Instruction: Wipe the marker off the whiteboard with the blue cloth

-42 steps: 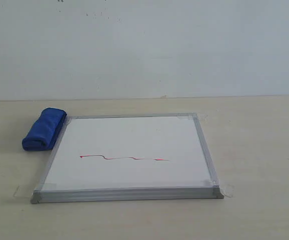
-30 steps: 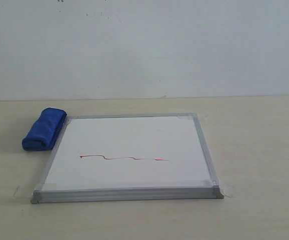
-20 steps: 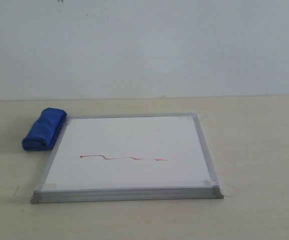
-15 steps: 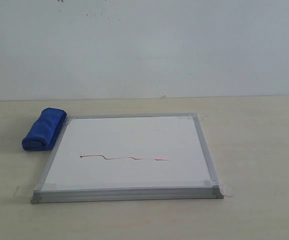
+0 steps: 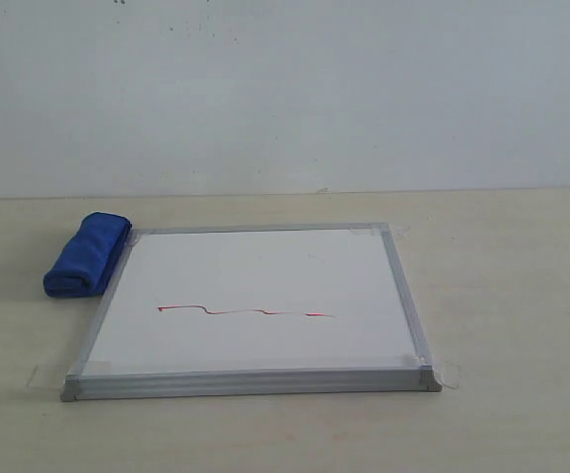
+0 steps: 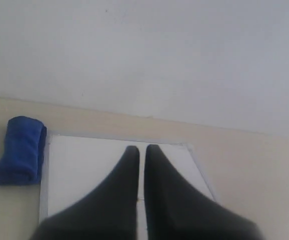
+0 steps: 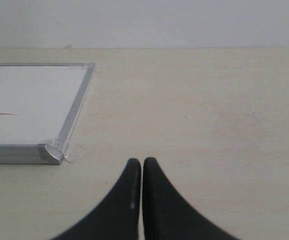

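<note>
Pale bench (image 5: 522,296) fills lower half of exterior frame, white wall behind.

Whiteboard (image 5: 255,266) lies flat at centre, silver frame, grey caps on near corners.

Blue cloth (image 5: 88,254): rolled, at centre left, lying on bench against board's left frame edge by its far corner.

Left jaws: pressed together, only thin slit between, holding nothing; seen over board's middle and far part, tips aimed toward wall, well apart from cloth.

Right jaws: closed likewise, empty, over bare bench, tips aimed toward wall, near board's right near corner.

Marker (image 5: 246,311): thin red wavy line across board's lower middle.
</note>
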